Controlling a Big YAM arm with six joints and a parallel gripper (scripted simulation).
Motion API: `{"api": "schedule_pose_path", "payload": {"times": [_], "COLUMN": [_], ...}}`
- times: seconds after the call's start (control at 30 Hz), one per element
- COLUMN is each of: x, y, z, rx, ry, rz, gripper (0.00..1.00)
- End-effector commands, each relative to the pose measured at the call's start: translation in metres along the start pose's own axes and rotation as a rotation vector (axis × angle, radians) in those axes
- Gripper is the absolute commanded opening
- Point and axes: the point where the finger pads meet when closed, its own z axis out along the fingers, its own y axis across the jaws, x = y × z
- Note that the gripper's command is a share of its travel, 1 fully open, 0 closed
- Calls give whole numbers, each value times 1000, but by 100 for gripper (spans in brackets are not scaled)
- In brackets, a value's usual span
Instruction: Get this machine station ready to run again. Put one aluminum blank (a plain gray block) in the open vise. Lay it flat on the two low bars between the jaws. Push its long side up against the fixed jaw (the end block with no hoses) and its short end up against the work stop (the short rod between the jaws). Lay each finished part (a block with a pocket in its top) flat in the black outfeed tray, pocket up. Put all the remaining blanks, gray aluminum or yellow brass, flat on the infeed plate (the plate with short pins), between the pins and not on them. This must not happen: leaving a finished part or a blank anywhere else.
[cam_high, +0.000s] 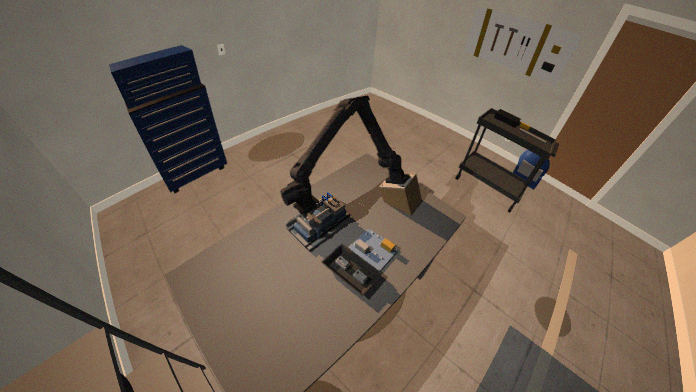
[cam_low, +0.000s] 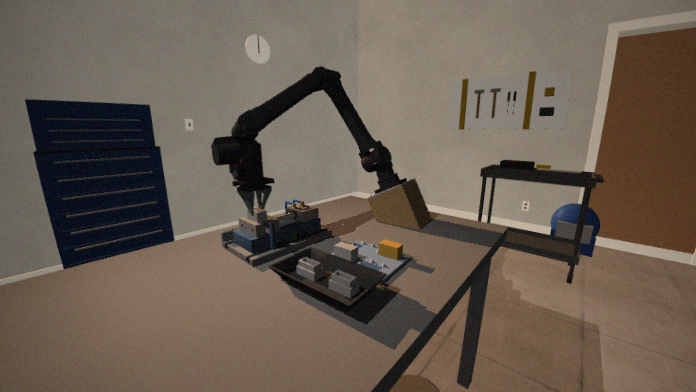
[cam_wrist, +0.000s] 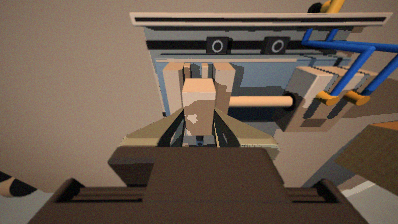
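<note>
My gripper (cam_low: 255, 202) is shut on a gray aluminum blank (cam_low: 259, 215) and holds it low over the vise (cam_low: 276, 227), at the end with the fixed jaw (cam_low: 251, 227). In the wrist view the blank (cam_wrist: 198, 102) stands between my fingers, with the work stop rod (cam_wrist: 260, 101) just to its right. I cannot tell whether the blank touches the vise. The jaw with blue hoses (cam_low: 302, 212) is farther right. Two finished parts (cam_low: 310, 268) (cam_low: 343, 283) lie in the black outfeed tray (cam_low: 327, 276). A gray blank (cam_low: 346, 251) and a brass blank (cam_low: 390, 248) lie on the infeed plate (cam_low: 377, 256).
The arm's wooden base block (cam_low: 400, 204) stands behind the plate. The table's right edge (cam_low: 465, 280) runs close to the tray and plate. A blue tool cabinet (cam_low: 97, 175) and a black cart (cam_low: 540, 200) stand off the table.
</note>
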Motion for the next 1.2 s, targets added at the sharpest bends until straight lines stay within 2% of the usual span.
{"api": "schedule_pose_path", "payload": {"times": [0.0,1.17], "x": [-8,-6], "y": [8,6], "z": [-4,1], "rx": [-24,-19], "ry": [-2,-1], "rz": [13,11], "gripper": [0,0]}}
